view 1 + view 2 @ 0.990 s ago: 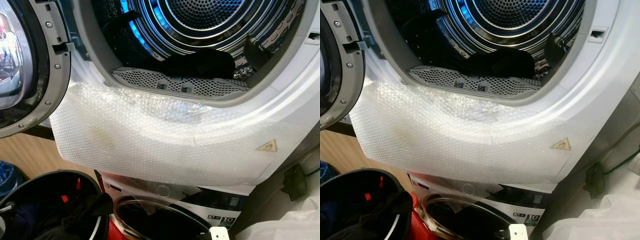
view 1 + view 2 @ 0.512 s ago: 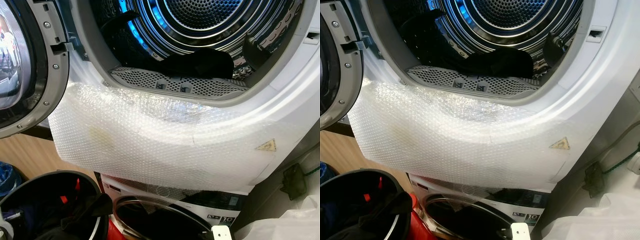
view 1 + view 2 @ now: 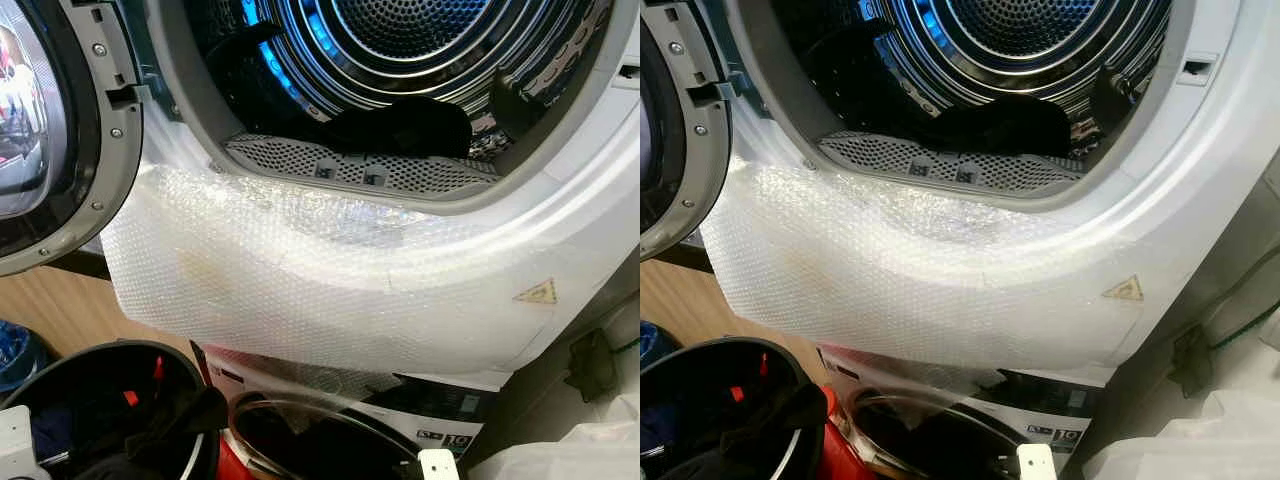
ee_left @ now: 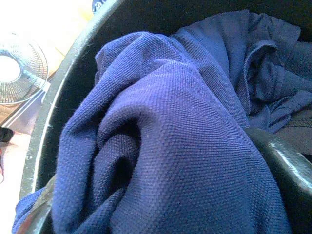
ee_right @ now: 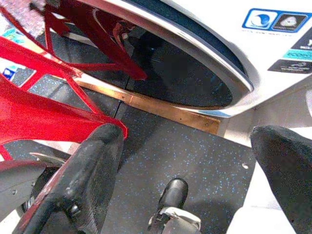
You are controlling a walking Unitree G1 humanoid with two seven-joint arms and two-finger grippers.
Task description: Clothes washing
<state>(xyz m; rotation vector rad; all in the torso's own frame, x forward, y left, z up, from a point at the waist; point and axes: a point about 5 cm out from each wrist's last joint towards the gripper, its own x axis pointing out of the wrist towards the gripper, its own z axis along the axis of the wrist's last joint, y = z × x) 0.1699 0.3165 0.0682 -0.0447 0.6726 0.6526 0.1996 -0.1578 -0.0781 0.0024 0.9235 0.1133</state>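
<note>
Left gripper (image 4: pixel 161 195) is down in the black laundry bin (image 3: pixel 110 365), open around a navy shirt (image 4: pixel 161 146). Right gripper (image 5: pixel 195 180) hangs near the floor, fingers apart. Dryer drum (image 3: pixel 400 60) holds dark clothes (image 3: pixel 400 125).

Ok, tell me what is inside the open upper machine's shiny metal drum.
A black garment lies at the front of the shiny ribbed metal drum, just behind the perforated grey lint-filter strip. Whatever lies under or behind that cloth is covered.
</note>
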